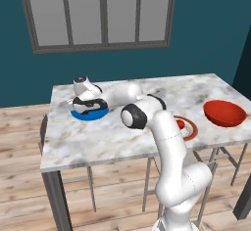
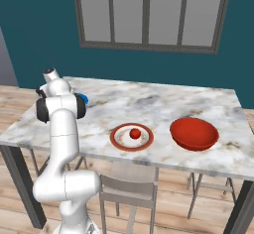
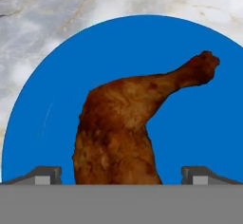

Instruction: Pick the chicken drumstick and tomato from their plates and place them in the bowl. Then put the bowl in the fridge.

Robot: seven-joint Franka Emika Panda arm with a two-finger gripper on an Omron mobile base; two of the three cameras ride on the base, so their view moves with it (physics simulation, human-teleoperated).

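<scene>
The brown chicken drumstick (image 3: 123, 123) lies on the blue plate (image 3: 42, 123), its bone end pointing up and right in the hand view. My gripper (image 3: 122, 175) hangs open just above it, one fingertip on either side of the meaty end. In the left base view the gripper (image 1: 88, 106) is low over the blue plate (image 1: 89, 115) at the table's left. The red tomato (image 2: 134, 134) sits on the white plate with a red-brown rim (image 2: 116, 138). Right of that plate stands the red bowl (image 2: 194, 133), with nothing in it. The fridge is out of view.
All three dishes stand on a marble table (image 1: 112, 142), and my arm reaches across its left half. Stools (image 2: 128, 191) are tucked under the near edge. A window (image 1: 103, 10) is set in the teal wall behind.
</scene>
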